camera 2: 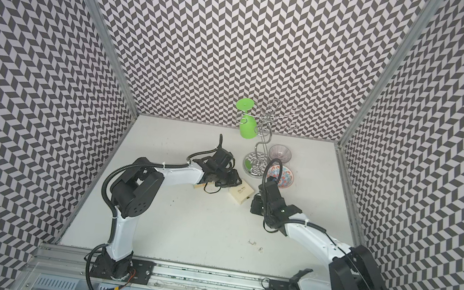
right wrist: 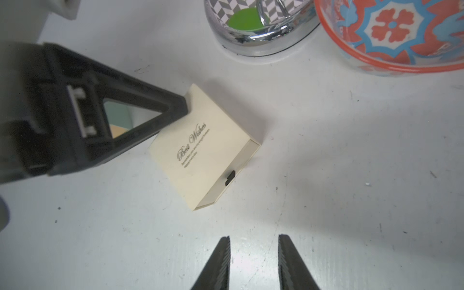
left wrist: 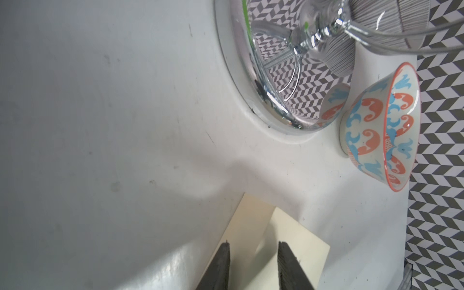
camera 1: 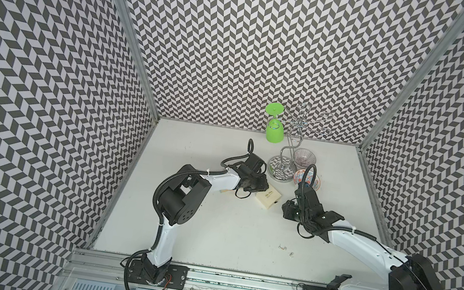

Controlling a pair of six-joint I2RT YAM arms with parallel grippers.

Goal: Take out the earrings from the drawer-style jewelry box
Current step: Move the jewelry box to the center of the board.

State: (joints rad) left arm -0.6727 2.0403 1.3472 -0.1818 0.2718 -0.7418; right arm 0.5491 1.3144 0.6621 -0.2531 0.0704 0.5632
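Several tiny silvery earrings [camera 1: 283,247] lie on the table [camera 1: 212,227]. We see the right gripper [right wrist: 254,237] parted, empty; the left gripper [left wrist: 255,242] straddles the jewelry box [right wrist: 200,148] corner, and we cannot tell whether it grips.

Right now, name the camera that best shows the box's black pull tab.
Right wrist view: the pull tab is large and unobstructed on the box front. Both top views show a tiny speck; left wrist view shows only the box's corner.
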